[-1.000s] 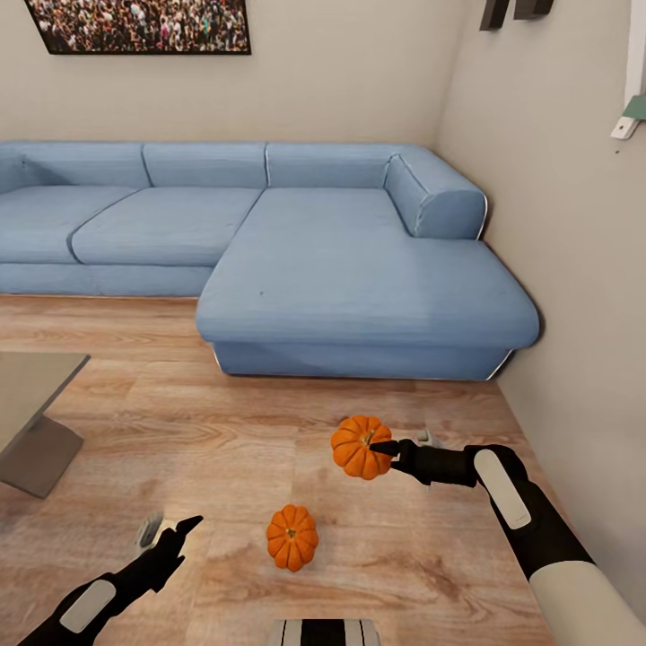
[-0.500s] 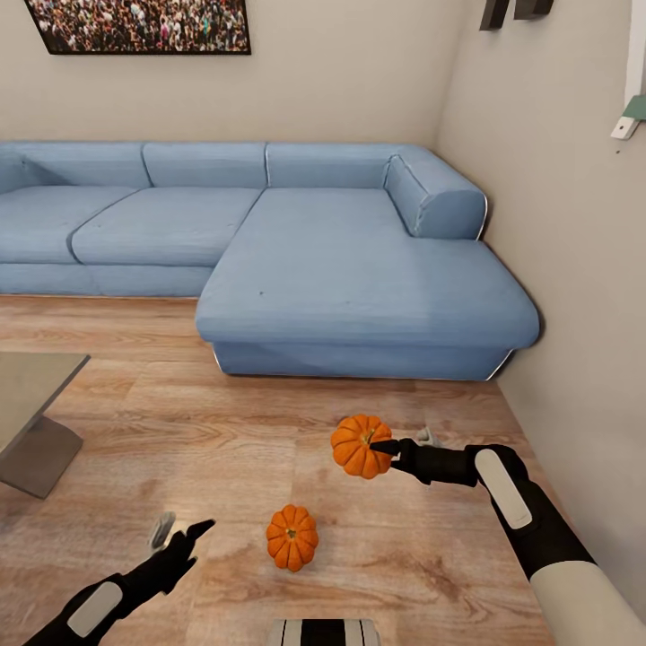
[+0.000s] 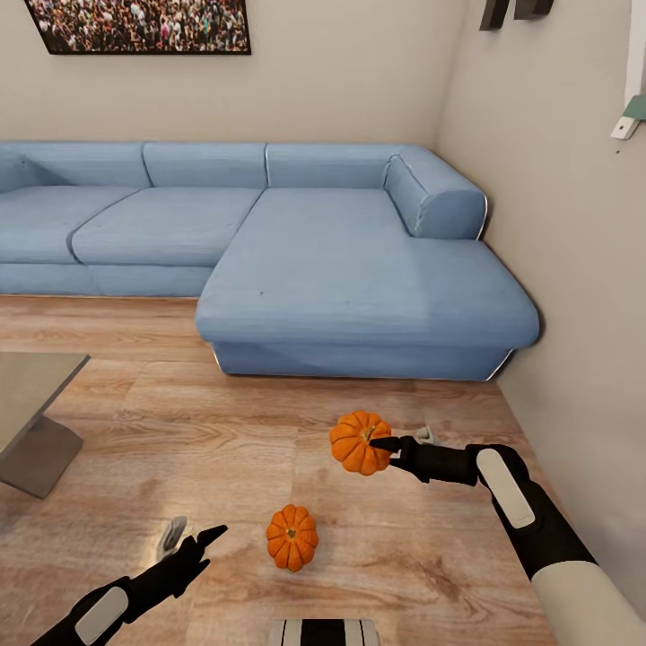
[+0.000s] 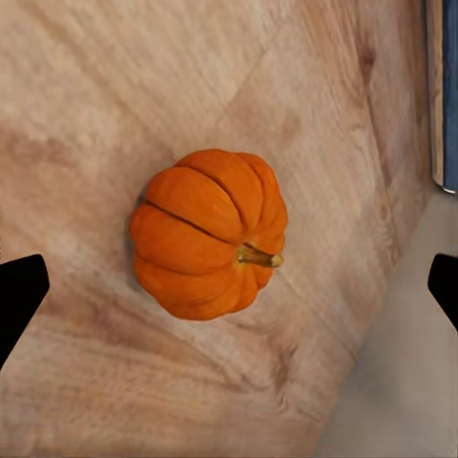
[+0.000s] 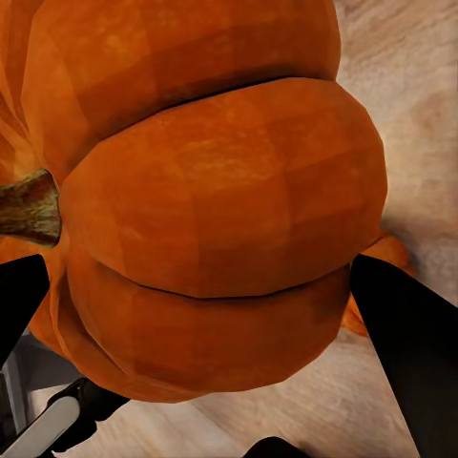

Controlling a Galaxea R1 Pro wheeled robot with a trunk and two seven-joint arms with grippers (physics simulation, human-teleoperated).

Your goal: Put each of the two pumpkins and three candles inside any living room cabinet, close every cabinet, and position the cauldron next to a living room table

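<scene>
Pumpkins are both in sight. One pumpkin (image 3: 360,442) is clamped in the right end effector (image 3: 392,445) and held above the wooden floor (image 3: 224,431), right of centre; the right wrist view has it (image 5: 210,191) pressed between the dark fingertips (image 5: 405,334). The left end effector (image 3: 193,543), its fingers spread apart, hovers near the floor at the near left, just left of the second pumpkin (image 3: 292,537), which sits on the floor apart from it; that pumpkin (image 4: 210,234) lies between the two fingertips (image 4: 19,296) in the left wrist view. Farther off, a blue corner sofa (image 3: 269,242) lines the far wall, and a grey desk (image 3: 31,381) corner juts in at left.
</scene>
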